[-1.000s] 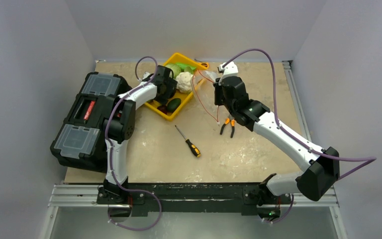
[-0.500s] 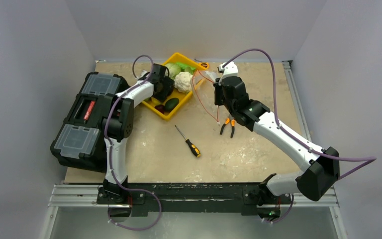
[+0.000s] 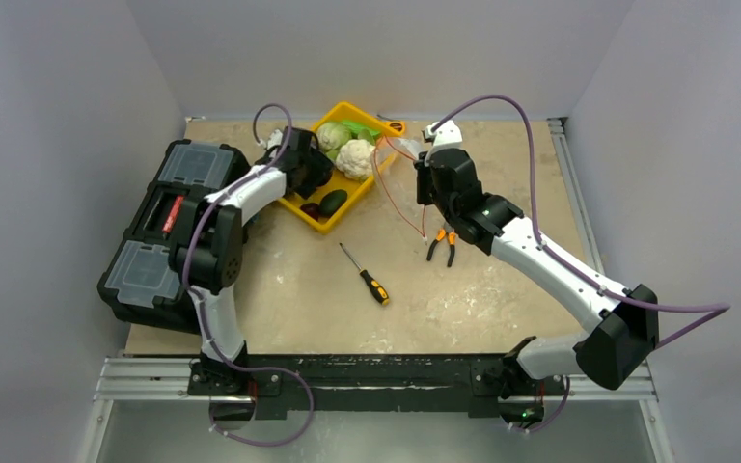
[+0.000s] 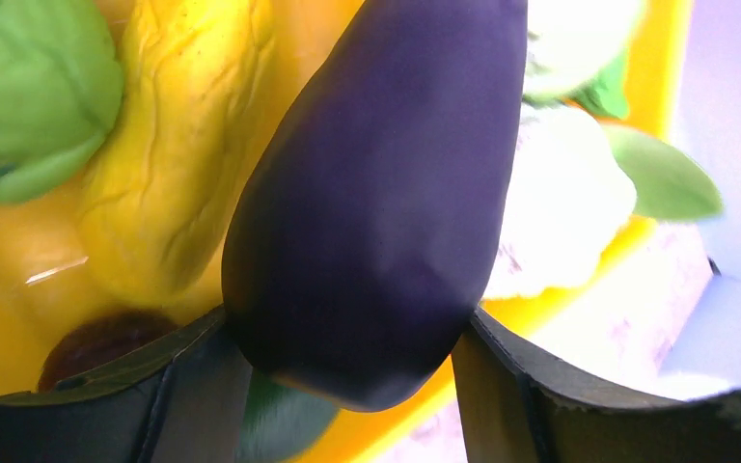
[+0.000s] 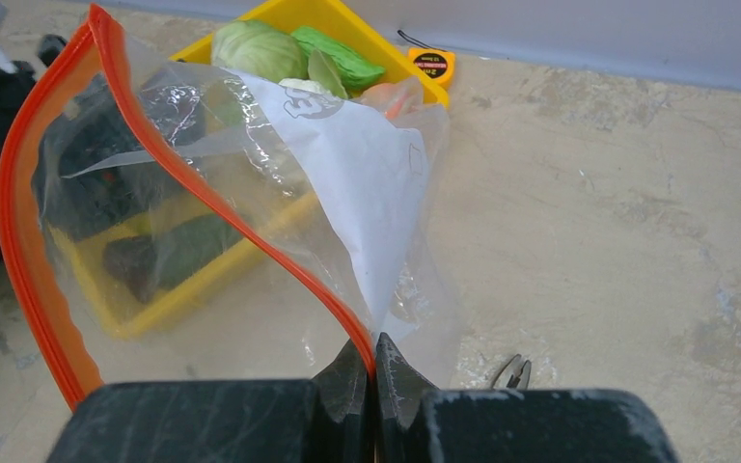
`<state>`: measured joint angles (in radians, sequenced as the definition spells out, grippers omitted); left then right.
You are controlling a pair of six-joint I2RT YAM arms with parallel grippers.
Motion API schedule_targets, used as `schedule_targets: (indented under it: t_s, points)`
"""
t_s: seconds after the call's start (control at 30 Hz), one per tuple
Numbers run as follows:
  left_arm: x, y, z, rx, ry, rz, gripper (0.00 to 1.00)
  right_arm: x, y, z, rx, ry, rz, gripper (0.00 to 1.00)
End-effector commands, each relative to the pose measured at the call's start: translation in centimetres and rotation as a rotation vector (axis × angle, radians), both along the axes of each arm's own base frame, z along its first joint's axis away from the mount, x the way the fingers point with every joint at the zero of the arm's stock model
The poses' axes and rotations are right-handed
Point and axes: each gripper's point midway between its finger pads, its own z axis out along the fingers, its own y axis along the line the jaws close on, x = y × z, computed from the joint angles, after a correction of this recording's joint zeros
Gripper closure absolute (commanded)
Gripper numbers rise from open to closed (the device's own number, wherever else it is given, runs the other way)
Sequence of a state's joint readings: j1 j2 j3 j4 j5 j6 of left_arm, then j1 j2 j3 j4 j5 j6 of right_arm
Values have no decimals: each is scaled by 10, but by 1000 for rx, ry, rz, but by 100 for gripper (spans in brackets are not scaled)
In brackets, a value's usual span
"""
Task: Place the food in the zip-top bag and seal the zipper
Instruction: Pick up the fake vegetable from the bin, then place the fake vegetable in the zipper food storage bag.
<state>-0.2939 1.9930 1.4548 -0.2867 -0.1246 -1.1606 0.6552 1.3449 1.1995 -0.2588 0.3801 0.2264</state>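
Observation:
My left gripper (image 4: 347, 386) is shut on the purple eggplant (image 4: 376, 174), with a finger on each side of its rounded end, over the yellow tray (image 3: 323, 224). In the top view this gripper (image 3: 307, 164) sits at the tray's left side. A yellow piece, a green piece (image 4: 29, 87) and the white cauliflower (image 4: 560, 203) lie behind the eggplant. Cabbage (image 3: 334, 135), cauliflower (image 3: 355, 157) and avocado (image 3: 333, 203) lie in the tray. My right gripper (image 5: 374, 371) is shut on the red-orange zipper (image 5: 29, 241) of the clear bag (image 5: 347, 183) and holds its mouth open beside the tray.
A black toolbox (image 3: 169, 231) stands at the left, close to the left arm. A screwdriver (image 3: 367, 275) and orange-handled pliers (image 3: 441, 241) lie on the table. A yellow tape measure (image 5: 434, 66) lies behind the tray. Walls close the back and both sides.
The left arm's elbow has swung left and its gripper has drawn slightly left across the tray. The right arm and the bag have not moved.

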Motion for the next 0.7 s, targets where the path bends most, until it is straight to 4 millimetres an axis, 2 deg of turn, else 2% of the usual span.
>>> schedule_targets:
  t_s: [0.0,0.07,0.1,0.23,0.33,0.43,0.5,0.67]
  points:
    - [-19,-5,79,29,-206,-117,81,3,-7,10,8,-40,-37,100]
    - [-35,-3,84,35,-221,-151,82,4,-7,9,0,-37,-40,100]
    - [-45,-2,85,39,-220,-170,88,5,-8,7,-7,-34,-43,100]
    - [-84,-1,101,55,-254,-284,93,8,-11,2,-35,-22,-65,100]
    - [-117,-9,117,19,-298,-406,94,10,-13,0,-54,-18,-80,100]
    - [-156,-19,142,1,-351,-564,95,13,-16,-1,-71,-13,-98,100]
    - [-183,-25,158,-16,-379,-666,100,15,-17,-3,-82,-9,-111,100]
    - [-255,-37,191,-58,-442,-906,100,22,-21,-9,-119,-4,-154,100]
